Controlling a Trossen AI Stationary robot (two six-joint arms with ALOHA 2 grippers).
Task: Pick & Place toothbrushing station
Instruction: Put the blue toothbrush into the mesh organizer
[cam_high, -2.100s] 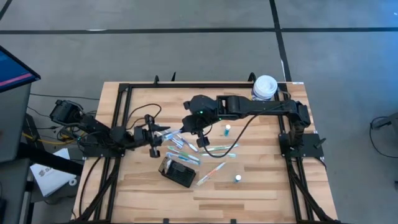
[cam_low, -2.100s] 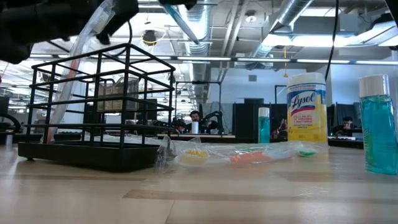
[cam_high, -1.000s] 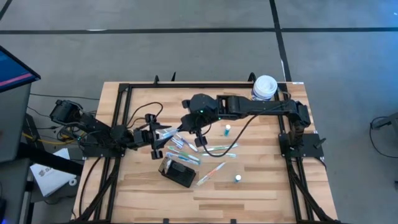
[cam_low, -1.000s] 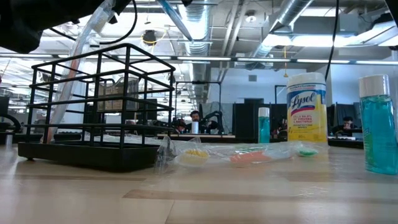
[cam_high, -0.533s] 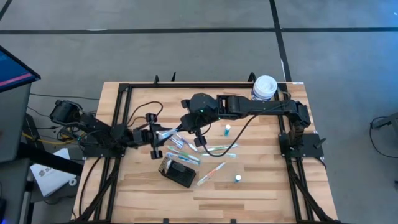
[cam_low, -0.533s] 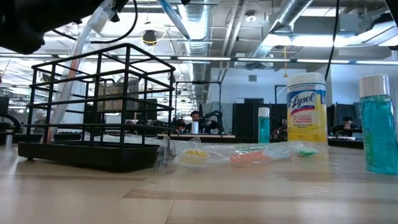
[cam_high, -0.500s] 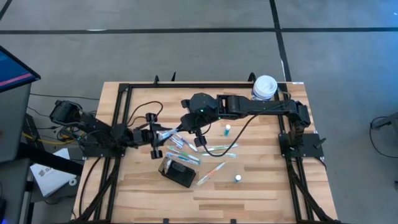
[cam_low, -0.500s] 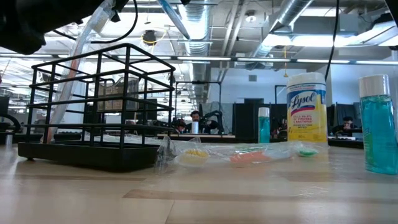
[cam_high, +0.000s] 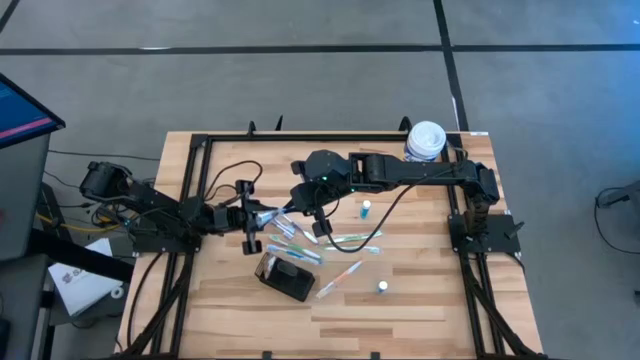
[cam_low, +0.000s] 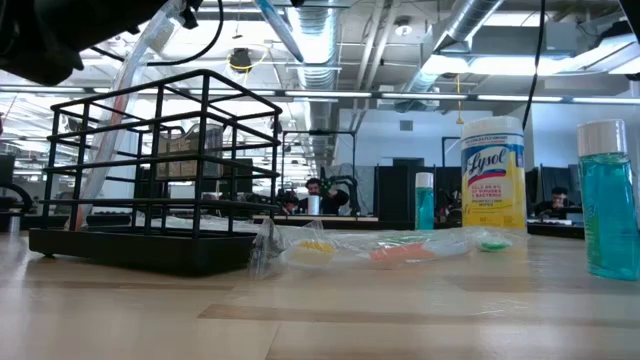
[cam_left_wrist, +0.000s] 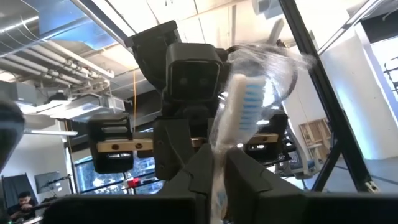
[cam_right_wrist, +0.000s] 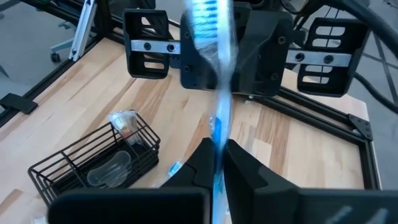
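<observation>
- Wooden table (cam_high: 420, 300) is carrying everything. Both arms are meeting in the air above its left-centre, apparently to pass one item between them.
- Black wire toothbrushing station (cam_high: 285, 277) is sitting just in front of that meeting point, near enough to serve as the drop target. The right wrist view shows it upright, with something clear already lying inside.
- Right gripper (cam_right_wrist: 217, 155) is clamping the lower handle of a wrapped toothbrush (cam_right_wrist: 211, 37), holding it up towards the other arm.
- Left gripper (cam_left_wrist: 217, 165) is pinching the same toothbrush from the opposite side, fingers closed on its handle, so both are gripping it at once.
- Loose wrapped toothbrushes (cam_high: 350, 240) are lying scattered beside the station.
- Compared with a second ago, station, loose brushes and both arms are sitting in the same places.
</observation>
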